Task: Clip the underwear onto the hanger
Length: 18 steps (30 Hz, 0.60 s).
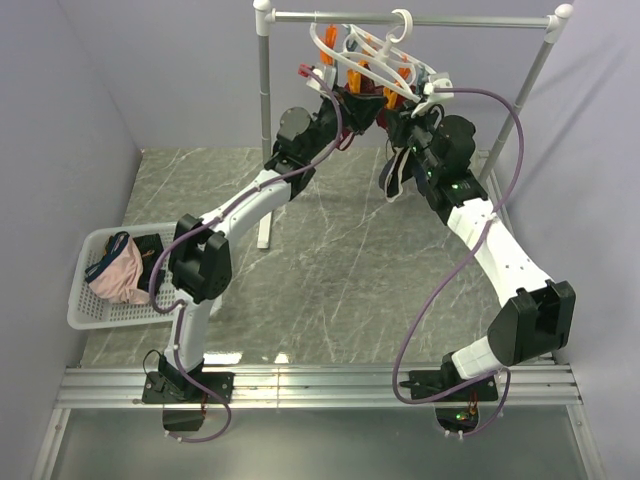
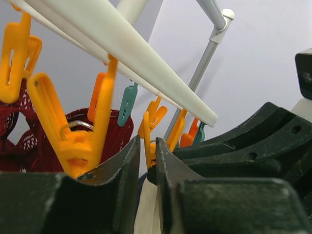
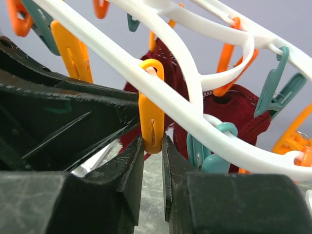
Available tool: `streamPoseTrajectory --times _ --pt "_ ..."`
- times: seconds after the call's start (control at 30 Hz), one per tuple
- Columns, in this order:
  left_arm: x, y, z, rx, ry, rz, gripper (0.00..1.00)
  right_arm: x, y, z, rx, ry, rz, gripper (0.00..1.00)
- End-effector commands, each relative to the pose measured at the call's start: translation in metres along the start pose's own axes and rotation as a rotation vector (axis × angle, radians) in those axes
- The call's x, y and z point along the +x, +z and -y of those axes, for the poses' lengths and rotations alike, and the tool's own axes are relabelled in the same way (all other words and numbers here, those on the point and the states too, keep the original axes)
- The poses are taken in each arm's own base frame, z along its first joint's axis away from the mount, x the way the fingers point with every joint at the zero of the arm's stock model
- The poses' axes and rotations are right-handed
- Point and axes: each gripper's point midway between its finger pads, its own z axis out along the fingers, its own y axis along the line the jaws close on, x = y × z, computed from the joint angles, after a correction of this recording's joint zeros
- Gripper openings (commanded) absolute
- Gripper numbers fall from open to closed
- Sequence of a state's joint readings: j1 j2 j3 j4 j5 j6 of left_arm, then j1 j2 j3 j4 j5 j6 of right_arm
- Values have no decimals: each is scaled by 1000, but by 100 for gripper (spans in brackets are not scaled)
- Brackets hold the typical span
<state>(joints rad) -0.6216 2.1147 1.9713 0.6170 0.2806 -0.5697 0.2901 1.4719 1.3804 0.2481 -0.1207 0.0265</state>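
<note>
The white hanger (image 1: 372,52) hangs by its hook from the rail, its orange and teal clips dangling. My left gripper (image 1: 345,100) is raised just under it. In the left wrist view the left gripper (image 2: 147,142) is opening on the underwear (image 2: 145,207), pale lining and a navy edge showing between the jaws, with an orange clip (image 2: 147,139) right at the fingertips. The rest of the underwear (image 1: 393,175) droops dark below the hanger. My right gripper (image 3: 152,140) is shut on an orange clip (image 3: 151,122) hanging from the hanger's white bar (image 3: 161,92).
A maroon garment (image 3: 234,112) is clipped to the hanger, also seen as the maroon garment (image 2: 114,136) in the left wrist view. The grey rail stand (image 1: 265,110) holds the hanger. A white basket (image 1: 85,310) with a pink garment (image 1: 120,278) sits at the table's left.
</note>
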Motion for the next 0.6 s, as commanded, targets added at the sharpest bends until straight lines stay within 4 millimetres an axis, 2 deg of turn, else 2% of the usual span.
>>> streamPoseTrajectory --times 0.0,0.03,0.1,0.13,0.17,0.2,0.23,0.27,0.3,0.33,0.37,0.4,0.43,0.47,0.57 --pt "-34 -6 33 63 12 34 26 -41 0 -4 -20 -18 95 10" --pt "-39 -8 35 59 13 33 34 -41 -1 -4 -26 -16 93 7" --pt "-34 -15 30 46 8 10 38 -42 -1 -4 -32 -12 89 5" --pt "-40 -19 32 42 -3 4 44 -41 -1 -4 -33 -8 83 3" --pt "-42 -24 31 35 -10 -2 46 -40 -1 -6 -44 0 78 2" --pt "-30 -32 21 7 -24 -34 48 -42 -2 -4 -44 0 79 2" --pt "-39 -39 28 14 -21 -32 50 -42 -3 -4 -44 3 73 0" --pt "-39 -45 27 8 -18 -43 52 -43 -4 -7 -61 7 71 0" --pt "-23 -56 21 -8 -23 -80 54 -44 -4 -6 -64 8 71 0" --pt "-32 -63 35 31 9 -77 55 -42 -5 -7 -70 9 60 0" --pt "-33 -69 38 46 29 -77 56 -42 -5 -9 -88 10 55 0" --pt "-25 -76 37 46 38 -96 58 -39 -6 -9 -93 12 39 0" --pt "-35 -79 46 69 69 -82 59 -38 -7 -11 -101 13 31 0" --pt "-36 -80 48 69 77 -84 59 -39 -7 -13 -110 13 29 0" --pt "-58 -69 60 85 97 -44 61 -30 -9 -17 -134 25 -2 0"
